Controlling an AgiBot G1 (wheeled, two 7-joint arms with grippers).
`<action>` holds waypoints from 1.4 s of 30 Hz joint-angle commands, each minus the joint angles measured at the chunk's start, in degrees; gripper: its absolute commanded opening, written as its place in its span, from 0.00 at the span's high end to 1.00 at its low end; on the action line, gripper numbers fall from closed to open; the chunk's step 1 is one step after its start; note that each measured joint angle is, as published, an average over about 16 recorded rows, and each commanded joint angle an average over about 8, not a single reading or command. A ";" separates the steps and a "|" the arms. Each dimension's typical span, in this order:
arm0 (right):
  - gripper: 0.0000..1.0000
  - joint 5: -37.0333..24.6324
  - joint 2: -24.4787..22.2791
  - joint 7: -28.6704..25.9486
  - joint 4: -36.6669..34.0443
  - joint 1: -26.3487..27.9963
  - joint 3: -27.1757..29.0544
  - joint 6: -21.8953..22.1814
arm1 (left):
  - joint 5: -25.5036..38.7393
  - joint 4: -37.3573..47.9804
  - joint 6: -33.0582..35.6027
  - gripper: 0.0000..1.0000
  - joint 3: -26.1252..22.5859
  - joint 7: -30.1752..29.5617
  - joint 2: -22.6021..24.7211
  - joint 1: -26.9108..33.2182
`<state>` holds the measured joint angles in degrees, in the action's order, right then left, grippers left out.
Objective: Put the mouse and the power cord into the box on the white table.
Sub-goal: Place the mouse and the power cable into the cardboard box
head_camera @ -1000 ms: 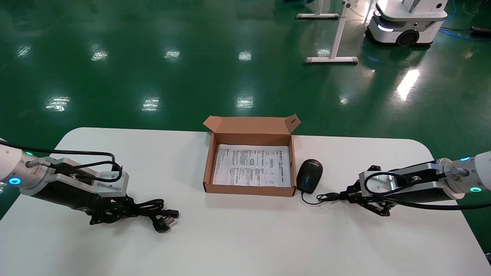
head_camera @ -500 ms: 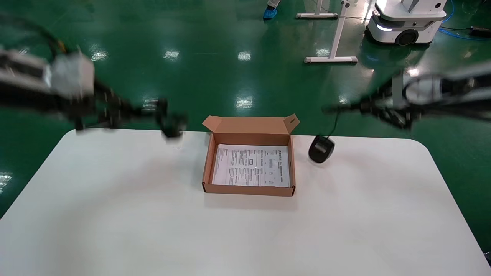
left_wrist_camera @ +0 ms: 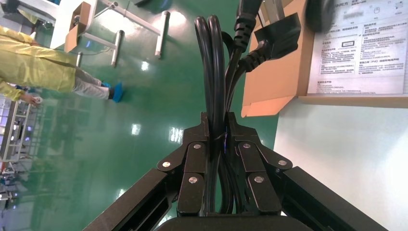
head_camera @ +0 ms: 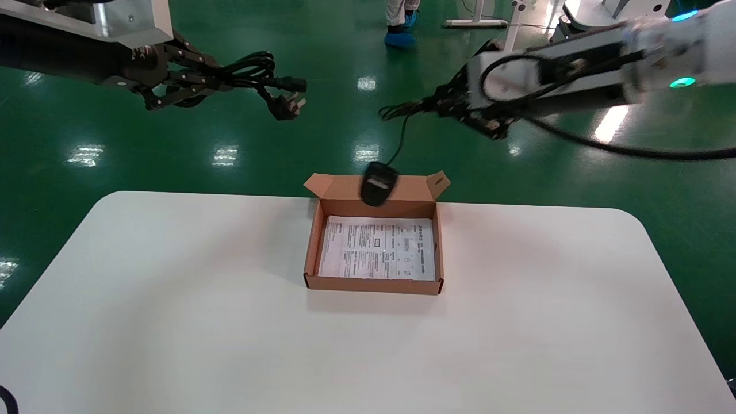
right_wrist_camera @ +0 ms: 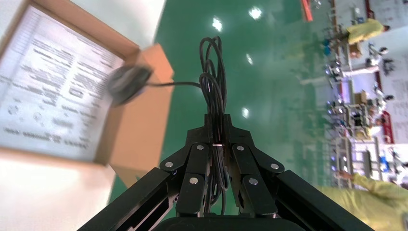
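Observation:
The brown box (head_camera: pixel 374 284) lies open on the white table (head_camera: pixel 172 322), a printed sheet on its bottom. High above the table's far left, my left gripper (head_camera: pixel 211 77) is shut on the coiled power cord (head_camera: pixel 250 63), and the plug (head_camera: pixel 286 106) dangles from it. My right gripper (head_camera: pixel 430 107) is high at the far right, shut on the mouse's bundled thin wire (head_camera: pixel 397 109). The mouse (head_camera: pixel 378 183) hangs from that wire over the box's back flap. In the left wrist view the cord (left_wrist_camera: pixel 215 62) runs between the closed fingers (left_wrist_camera: pixel 192 159). In the right wrist view the wire (right_wrist_camera: pixel 214 72) is pinched and the mouse (right_wrist_camera: pixel 127 82) swings over the box (right_wrist_camera: pixel 137 130).
Green floor lies beyond the table's far edge. A person's legs in blue shoe covers (head_camera: pixel 399 34) stand there, with a white stand (head_camera: pixel 506 34) further right. A person in yellow (left_wrist_camera: pixel 38 67) shows in the left wrist view.
Both arms have risen and swung inward with their loads. The mouse has moved left from beside the box's right corner to over its back flap. A person has walked closer.

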<state>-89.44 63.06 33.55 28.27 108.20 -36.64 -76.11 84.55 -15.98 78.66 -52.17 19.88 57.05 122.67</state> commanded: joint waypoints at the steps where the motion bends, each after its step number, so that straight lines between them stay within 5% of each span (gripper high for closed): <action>1: 1.00 -0.13 1.17 -0.41 0.94 -1.37 -0.31 0.61 | 0.63 0.23 -0.29 1.00 -0.38 0.55 0.63 0.27; 22: 1.00 -2.54 14.45 10.34 -10.58 -8.15 -3.71 10.39 | 1.80 11.43 -4.45 1.00 -1.18 7.32 6.03 -1.79; 24: 0.89 -2.22 14.82 11.07 -10.88 -8.86 -4.33 10.78 | 2.01 12.07 -4.41 1.00 -1.33 7.67 6.26 -1.69; 31: 0.04 -0.79 15.00 11.05 -10.38 -10.48 -7.12 11.35 | 2.81 13.82 -3.54 1.00 -1.90 8.18 6.79 -1.57; 42: 0.00 1.98 14.88 10.47 -10.09 -10.27 -10.44 12.21 | 3.86 15.10 -7.06 1.00 -2.63 7.53 10.66 -3.74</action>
<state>-87.65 77.65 44.32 17.77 98.39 -46.94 -63.76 88.13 -1.07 71.08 -54.61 27.55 67.95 118.73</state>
